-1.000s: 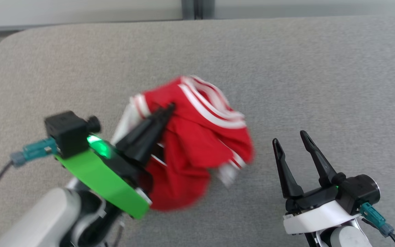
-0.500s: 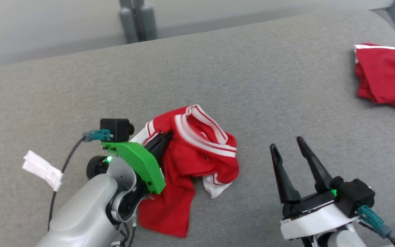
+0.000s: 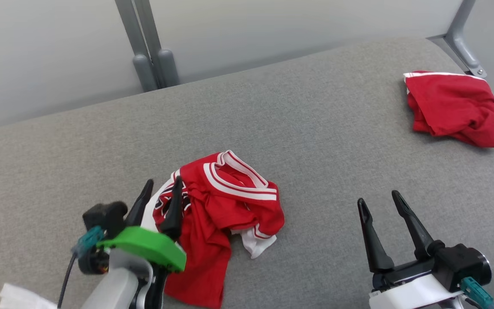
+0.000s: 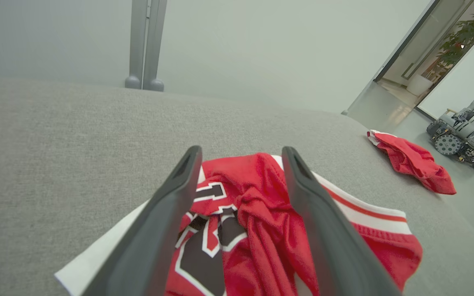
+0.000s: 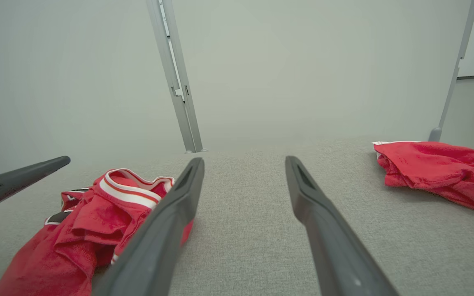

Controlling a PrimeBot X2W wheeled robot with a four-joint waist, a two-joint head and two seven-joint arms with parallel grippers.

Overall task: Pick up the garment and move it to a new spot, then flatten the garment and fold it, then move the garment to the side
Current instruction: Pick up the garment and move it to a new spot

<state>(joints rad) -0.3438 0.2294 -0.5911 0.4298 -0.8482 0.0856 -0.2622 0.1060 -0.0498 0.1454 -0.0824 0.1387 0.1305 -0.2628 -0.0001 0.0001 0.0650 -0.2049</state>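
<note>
A crumpled red jersey with white trim and a black-and-white print [image 3: 225,206] lies on the grey padded surface [image 3: 315,128]. My left gripper [image 3: 164,182] stands open just above the jersey's left edge, one finger on each side of a bunched fold [image 4: 261,213], and holds nothing. In the left wrist view, the left gripper [image 4: 241,150] frames the print between its fingers. My right gripper [image 3: 378,197] is open and holds nothing, well to the right of the jersey [image 5: 97,218], over bare fabric [image 5: 244,160].
A second red garment [image 3: 453,107] lies bunched at the far right of the surface, near its corner. Grey metal posts [image 3: 148,64] stand behind the far edge. A white tag [image 3: 19,296] hangs by my left arm. Another wheeled robot [image 4: 463,131] stands on the floor beyond.
My left gripper has opened and let go of the jersey, which now rests on the surface. The head camera has tilted and turned, bringing the second garment into view.
</note>
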